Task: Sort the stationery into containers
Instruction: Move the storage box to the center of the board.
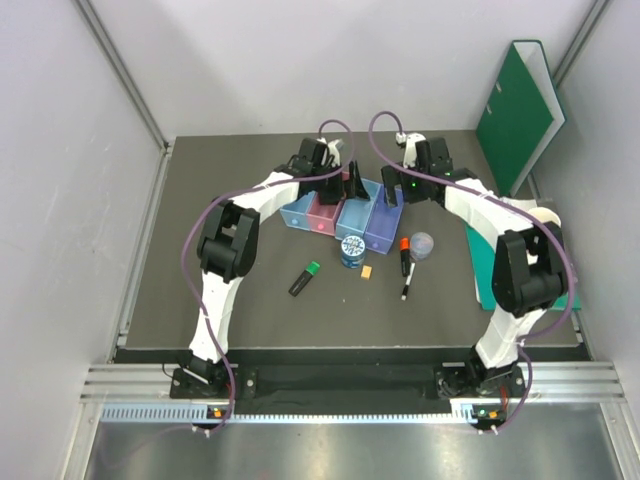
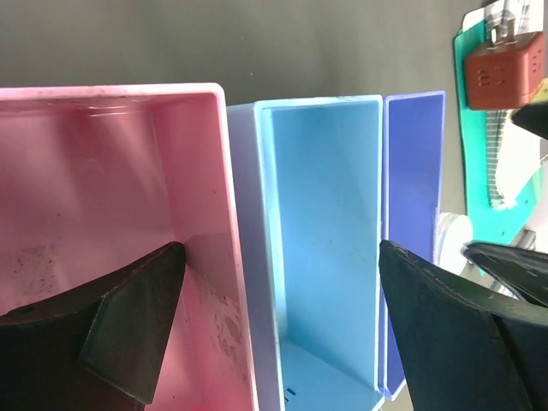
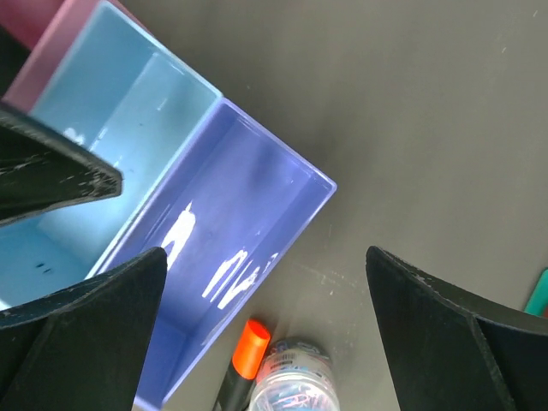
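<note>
Firstly, left claw (image 1: 342,187): spread wide, gripping nothing. Hangs low over the row of four joined rectangular plastic trays (image 1: 335,226) at mid-desk. Seen from its own wrist, one dark finger (image 2: 128,334) in front of the pink tray (image 2: 103,171), the other (image 2: 454,342) in front of the purple tray (image 2: 413,214), with the inner light blue tray (image 2: 330,231) framed between them.

Next, right claw (image 1: 393,195): likewise wide open and empty, over the right end of the row. From its wrist, fingers straddling a corner of the purple tray and the dark grey desk (image 3: 411,128).

Further out, all loose on the desk:
- Just near of the inner light blue tray, the blue patterned round tin (image 1: 351,251).
- Just right and near of that tin, the tiny orange eraser (image 1: 367,271).
- Left of the tin and nearer, lying aslant, the black highlighter with green cap (image 1: 305,279).
- Near the purple tray, the black highlighter with orange cap (image 1: 405,250), cap pointing far.
- Just right of that cap, the grey-lilac round pot (image 1: 423,245); in the right wrist view, clear-walled with paper clips inside.
- Nearer again, roughly in line with the orange-capped highlighter, a thin white-and-black pen (image 1: 407,287).
</note>
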Robot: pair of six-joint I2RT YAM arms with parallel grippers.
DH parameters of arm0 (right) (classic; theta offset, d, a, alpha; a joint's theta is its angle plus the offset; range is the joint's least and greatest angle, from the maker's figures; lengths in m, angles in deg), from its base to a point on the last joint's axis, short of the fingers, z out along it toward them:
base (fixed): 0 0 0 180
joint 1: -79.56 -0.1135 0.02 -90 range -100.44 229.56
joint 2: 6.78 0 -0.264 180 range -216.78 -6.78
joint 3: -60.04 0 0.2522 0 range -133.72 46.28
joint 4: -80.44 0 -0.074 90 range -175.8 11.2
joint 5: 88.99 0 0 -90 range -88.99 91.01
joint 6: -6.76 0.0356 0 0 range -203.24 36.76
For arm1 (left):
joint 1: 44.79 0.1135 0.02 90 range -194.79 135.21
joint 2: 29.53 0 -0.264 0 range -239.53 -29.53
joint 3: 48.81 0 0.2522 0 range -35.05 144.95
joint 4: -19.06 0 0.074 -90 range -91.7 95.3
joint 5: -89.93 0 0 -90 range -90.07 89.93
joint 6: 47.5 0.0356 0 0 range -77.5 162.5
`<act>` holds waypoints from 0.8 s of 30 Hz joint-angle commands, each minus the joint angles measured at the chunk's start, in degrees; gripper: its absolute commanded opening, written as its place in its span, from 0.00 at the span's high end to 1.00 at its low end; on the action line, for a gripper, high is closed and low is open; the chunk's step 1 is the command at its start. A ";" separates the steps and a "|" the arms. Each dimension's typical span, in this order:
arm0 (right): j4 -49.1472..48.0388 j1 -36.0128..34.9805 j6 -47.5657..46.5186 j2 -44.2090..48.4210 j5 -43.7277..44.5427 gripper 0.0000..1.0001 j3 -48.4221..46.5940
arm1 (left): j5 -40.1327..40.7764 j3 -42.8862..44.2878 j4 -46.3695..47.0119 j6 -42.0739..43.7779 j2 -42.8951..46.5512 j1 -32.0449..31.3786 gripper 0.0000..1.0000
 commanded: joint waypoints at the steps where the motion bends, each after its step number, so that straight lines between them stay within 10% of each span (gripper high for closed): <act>1: -2.58 -1.27 2.16 -1.62 1.30 0.00 -3.04 | 1.43 1.97 -2.66 2.09 2.40 -0.65 0.01; 24: -3.54 -1.18 3.39 -3.38 2.36 0.00 -0.23 | 21.82 1.00 -3.71 14.48 5.91 -7.77 0.01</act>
